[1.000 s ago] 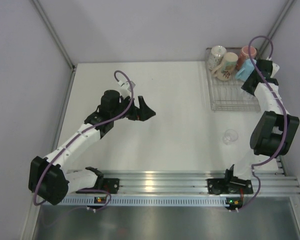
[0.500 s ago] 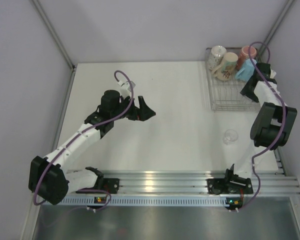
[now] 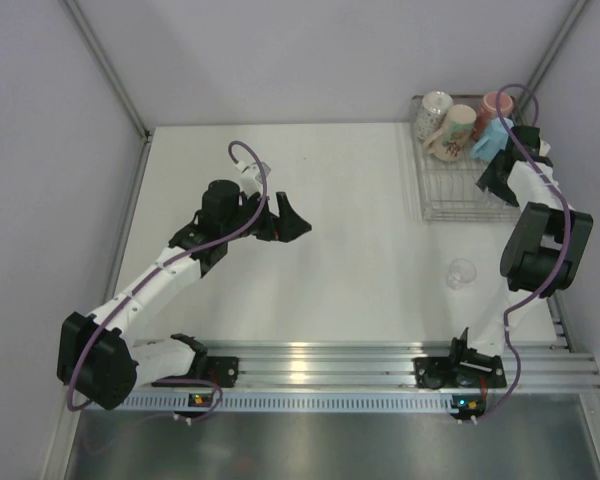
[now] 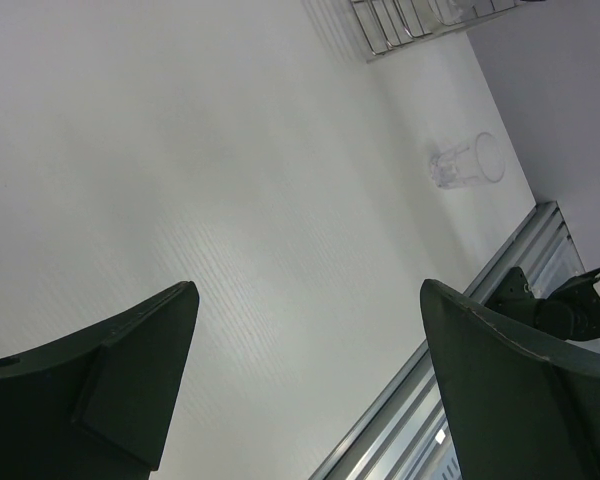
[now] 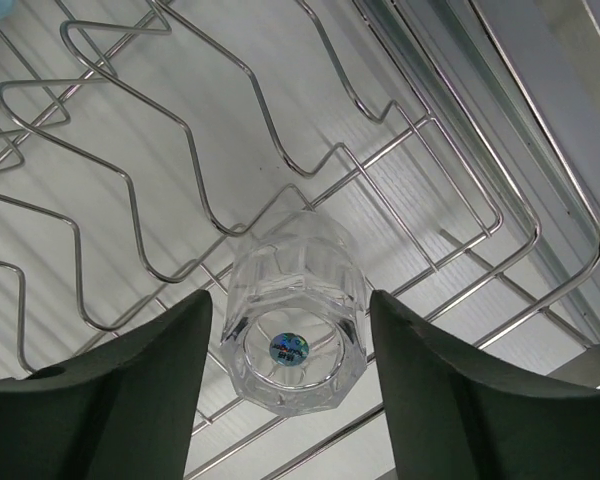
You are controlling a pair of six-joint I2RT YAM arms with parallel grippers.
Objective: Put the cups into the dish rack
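Sticker (image 5: 289,348) on glass (image 5: 295,270) base blue-green, unreadable; right tool (image 5: 290,310) spread astride glass in dish rack (image 3: 460,195); left tool (image 4: 308,300) spread

White arms (image 3: 150,280) with black joints (image 3: 220,200), looping purple cables (image 3: 244,144), and dark green claw fingers (image 4: 500,390).

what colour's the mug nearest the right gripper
The mug is light blue; top external view shows it best.

From above, the right arm (image 3: 528,185) hides the right side of the dish rack (image 3: 450,195) and part of the light blue mug (image 3: 492,138); the right wrist view crops the rack on 4 sides; whether the jaws of the right gripper (image 5: 292,310) touch the glass (image 5: 295,345) in the rack cannot be told.
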